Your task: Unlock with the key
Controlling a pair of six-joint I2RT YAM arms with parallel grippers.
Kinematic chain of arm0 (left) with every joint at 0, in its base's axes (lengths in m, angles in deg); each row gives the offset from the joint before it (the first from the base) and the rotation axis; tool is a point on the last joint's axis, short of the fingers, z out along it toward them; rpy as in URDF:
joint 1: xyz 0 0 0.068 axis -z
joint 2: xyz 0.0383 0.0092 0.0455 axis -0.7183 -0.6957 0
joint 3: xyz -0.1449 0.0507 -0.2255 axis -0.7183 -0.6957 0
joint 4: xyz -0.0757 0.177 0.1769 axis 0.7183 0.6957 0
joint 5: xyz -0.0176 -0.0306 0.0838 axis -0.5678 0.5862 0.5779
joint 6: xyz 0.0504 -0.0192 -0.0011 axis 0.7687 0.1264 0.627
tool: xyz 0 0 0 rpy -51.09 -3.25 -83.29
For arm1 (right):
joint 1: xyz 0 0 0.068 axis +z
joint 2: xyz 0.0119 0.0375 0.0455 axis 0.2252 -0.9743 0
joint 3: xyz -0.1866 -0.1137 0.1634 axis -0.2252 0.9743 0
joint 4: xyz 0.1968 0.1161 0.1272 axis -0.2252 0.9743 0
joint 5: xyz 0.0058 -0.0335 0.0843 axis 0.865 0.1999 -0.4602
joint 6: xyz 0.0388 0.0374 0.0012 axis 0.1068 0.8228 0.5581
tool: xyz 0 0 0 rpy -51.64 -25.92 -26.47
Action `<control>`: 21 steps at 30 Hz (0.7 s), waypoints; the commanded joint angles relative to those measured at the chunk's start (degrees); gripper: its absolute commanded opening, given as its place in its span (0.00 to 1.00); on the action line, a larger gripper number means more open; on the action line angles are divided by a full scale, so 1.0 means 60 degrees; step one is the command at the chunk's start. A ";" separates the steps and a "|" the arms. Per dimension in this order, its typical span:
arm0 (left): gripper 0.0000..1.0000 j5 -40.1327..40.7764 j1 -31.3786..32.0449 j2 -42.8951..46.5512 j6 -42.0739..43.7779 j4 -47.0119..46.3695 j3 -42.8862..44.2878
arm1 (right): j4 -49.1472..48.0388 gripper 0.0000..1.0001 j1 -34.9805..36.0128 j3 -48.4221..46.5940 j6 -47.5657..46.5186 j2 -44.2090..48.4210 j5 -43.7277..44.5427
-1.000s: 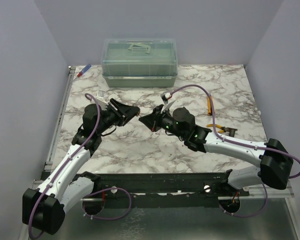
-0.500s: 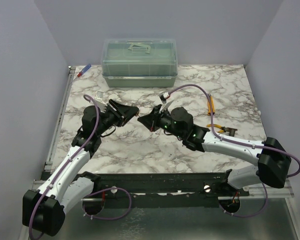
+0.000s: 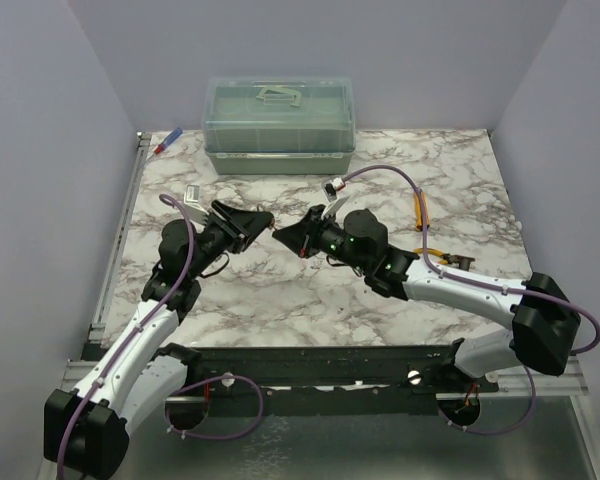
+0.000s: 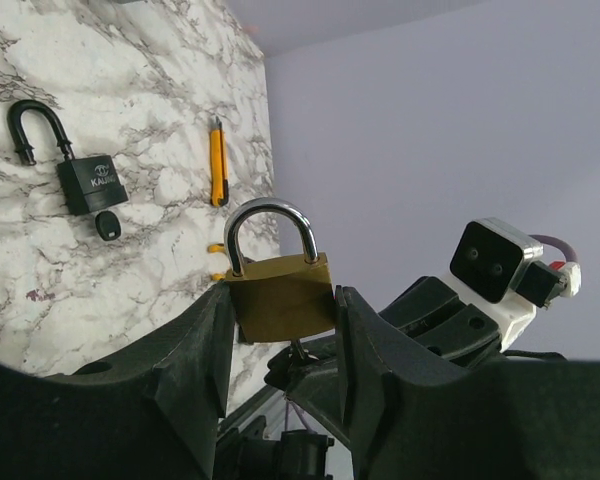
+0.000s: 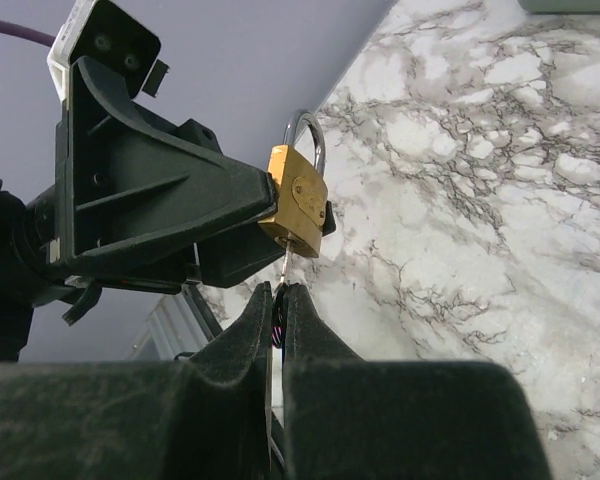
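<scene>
My left gripper [image 3: 264, 221] is shut on the body of a small brass padlock [image 4: 280, 295] and holds it above the table, steel shackle closed. My right gripper [image 3: 282, 236] is shut on the key [image 5: 286, 262]. Its thin metal blade points up into the keyhole in the padlock's underside [image 5: 298, 205], and its head is pinched between my fingers and mostly hidden. The two grippers meet tip to tip over the middle of the table. In the left wrist view a black padlock [image 4: 90, 183] lies on the marble with a small black-headed key [image 4: 107, 226] at its base.
A green-tinted plastic storage box [image 3: 279, 125] stands at the back. A yellow utility knife [image 3: 418, 212] and a yellow-handled tool [image 3: 432, 255] lie at the right. A blue and red pen [image 3: 168, 141] lies at the back left corner. Grey walls enclose the marble table.
Both grippers have shifted a little to the left and toward the back, staying tip to tip. The padlock and the key are still held.
</scene>
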 commanded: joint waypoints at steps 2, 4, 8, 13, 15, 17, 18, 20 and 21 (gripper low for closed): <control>0.00 -0.0155 0.0004 0.0350 0.0224 -0.0691 -0.0178 | -0.0140 0.00 -0.0322 -0.0427 0.0516 -0.0299 -0.0120; 0.00 -0.0116 0.0008 0.0405 0.0477 -0.0691 -0.0221 | 0.0090 0.00 -0.0338 -0.0601 0.0536 -0.0352 -0.0157; 0.00 -0.0052 0.0005 0.0547 0.0819 -0.0796 -0.0330 | 0.0477 0.00 -0.0365 -0.0889 0.0516 -0.0442 -0.0158; 0.00 -0.0114 0.0010 0.0572 0.1097 -0.0936 -0.0306 | 0.0915 0.00 -0.0404 -0.1185 0.0407 -0.0633 -0.0509; 0.00 -0.0150 0.0014 0.0543 0.1156 -0.0943 -0.0317 | 0.1123 0.00 -0.0433 -0.1322 0.0370 -0.0692 -0.0537; 0.00 -0.0154 0.0026 0.0510 0.1176 -0.0941 -0.0357 | 0.1255 0.00 -0.0454 -0.1450 0.0316 -0.0749 -0.0552; 0.00 -0.0143 0.0027 0.0504 0.1156 -0.0938 -0.0387 | 0.1307 0.00 -0.0466 -0.1505 0.0254 -0.0773 -0.0585; 0.00 -0.0147 0.0024 0.0455 0.1021 -0.0944 -0.0406 | 0.1416 0.00 -0.0495 -0.1712 0.0022 -0.0852 -0.0636; 0.00 -0.0185 0.0015 0.0415 0.0957 -0.0936 -0.0382 | 0.1558 0.00 -0.0511 -0.1913 -0.0196 -0.0931 -0.0679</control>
